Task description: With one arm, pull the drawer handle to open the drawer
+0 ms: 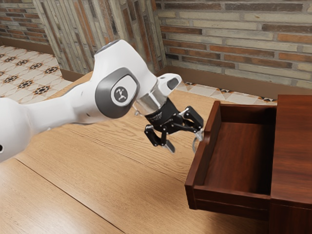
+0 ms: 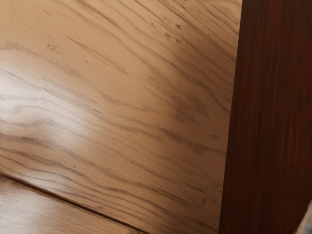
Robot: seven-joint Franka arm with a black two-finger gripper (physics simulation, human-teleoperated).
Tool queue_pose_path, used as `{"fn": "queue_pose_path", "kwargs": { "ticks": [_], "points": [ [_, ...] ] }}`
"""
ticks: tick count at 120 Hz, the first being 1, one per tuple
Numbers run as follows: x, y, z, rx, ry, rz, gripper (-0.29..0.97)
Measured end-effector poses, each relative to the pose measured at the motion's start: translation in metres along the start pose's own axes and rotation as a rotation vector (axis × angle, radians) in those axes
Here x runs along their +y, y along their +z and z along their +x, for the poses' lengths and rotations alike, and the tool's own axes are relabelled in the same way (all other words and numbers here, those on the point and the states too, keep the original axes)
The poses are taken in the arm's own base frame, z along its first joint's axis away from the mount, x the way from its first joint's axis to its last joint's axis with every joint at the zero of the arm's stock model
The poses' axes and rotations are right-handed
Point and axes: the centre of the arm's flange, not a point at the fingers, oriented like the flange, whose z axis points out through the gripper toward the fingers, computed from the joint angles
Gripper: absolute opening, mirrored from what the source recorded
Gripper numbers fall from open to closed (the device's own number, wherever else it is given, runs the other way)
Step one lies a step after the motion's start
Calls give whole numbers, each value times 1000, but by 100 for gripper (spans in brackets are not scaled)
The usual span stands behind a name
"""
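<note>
The dark red wooden drawer (image 1: 234,161) stands pulled far out of its cabinet (image 1: 292,146) at the exterior view's right, and its inside is bare. A small silver handle (image 1: 197,142) sits on the drawer's front panel (image 1: 202,146). My black gripper (image 1: 176,136) hovers just left of that panel, above the table, open. One finger (image 1: 194,122) is close above the handle and the other finger (image 1: 155,137) is farther from the drawer. Nothing is held between them. The wrist view has the drawer front (image 2: 268,122) beside my hand and the table (image 2: 112,107) below.
The light wooden table (image 1: 97,180) stretches wide to the left and front of the drawer. My white arm (image 1: 73,105) crosses it from the exterior view's left. A brick wall (image 1: 234,39) and tiled floor lie behind.
</note>
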Motion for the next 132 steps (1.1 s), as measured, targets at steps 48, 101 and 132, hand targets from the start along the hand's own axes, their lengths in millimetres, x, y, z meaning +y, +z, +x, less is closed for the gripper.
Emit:
{"fn": "queue_pose_path", "kwargs": {
  "ticks": [48, 101, 132],
  "points": [
    [-26, -20, 10, 4, 149, 24, 68],
    [-31, -59, 6, 51, 307, 26, 68],
    [32, -180, -29, 201, 523, 180, 68]
  ]
}}
